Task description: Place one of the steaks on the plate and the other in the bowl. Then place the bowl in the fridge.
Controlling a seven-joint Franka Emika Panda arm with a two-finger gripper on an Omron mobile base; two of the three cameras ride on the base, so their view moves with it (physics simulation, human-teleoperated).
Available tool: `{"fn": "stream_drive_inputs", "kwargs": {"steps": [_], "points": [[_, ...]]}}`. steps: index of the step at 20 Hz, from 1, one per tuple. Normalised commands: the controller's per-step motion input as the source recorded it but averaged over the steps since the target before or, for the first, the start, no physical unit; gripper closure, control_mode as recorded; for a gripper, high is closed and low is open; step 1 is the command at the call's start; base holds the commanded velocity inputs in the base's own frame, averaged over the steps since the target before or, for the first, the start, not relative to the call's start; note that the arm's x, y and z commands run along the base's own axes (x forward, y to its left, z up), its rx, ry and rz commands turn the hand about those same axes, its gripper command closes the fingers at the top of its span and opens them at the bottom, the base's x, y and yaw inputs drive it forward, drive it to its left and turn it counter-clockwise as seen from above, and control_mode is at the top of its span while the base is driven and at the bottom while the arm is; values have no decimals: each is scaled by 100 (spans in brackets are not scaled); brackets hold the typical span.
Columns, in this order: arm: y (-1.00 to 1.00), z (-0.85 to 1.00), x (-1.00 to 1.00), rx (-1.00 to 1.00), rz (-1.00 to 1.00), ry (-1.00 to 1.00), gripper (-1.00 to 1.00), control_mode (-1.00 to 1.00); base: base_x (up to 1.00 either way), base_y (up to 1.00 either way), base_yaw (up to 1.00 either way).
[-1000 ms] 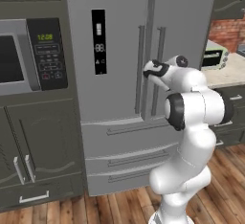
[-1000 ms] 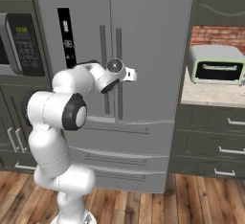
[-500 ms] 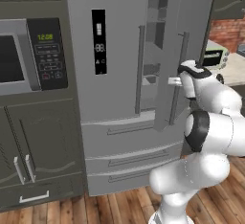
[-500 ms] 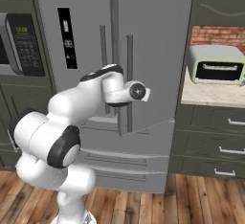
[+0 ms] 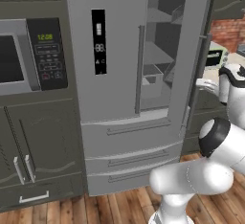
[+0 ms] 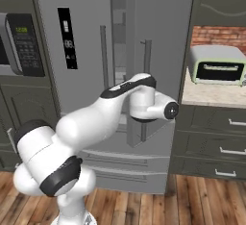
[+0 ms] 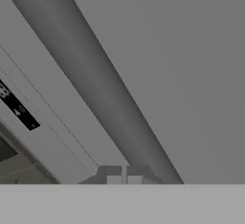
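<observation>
1. Fridge, tall grey steel, stands straight ahead; its right door is swung part open, shelves showing.
2. My gripper has its fingers pressed shut, empty, just beside the door's long upright handle.
3. Judging by that, the door's free edge lies left of my gripper.

Microwave clock shows green digits, approx "12:08"; fridge dispenser panel digits too blurred.

At the right edge of the frame, a pale countertop carries a green toaster oven; wooden floor runs along the bottom.
</observation>
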Motion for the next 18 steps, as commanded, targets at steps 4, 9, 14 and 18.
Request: {"fn": "stream_drive_inputs", "kwargs": {"steps": [4,9,14,18], "points": [[4,1,0,-2,4,2,-100,-100,0,0,0],[2,0,0,0,3,2,-100,-100,0,0,0],[-7,6,-31,-2,-6,1,-100,-100,0,0,0],[-5,8,-88,-12,-17,0,-100,-100,0,0,0]]}}
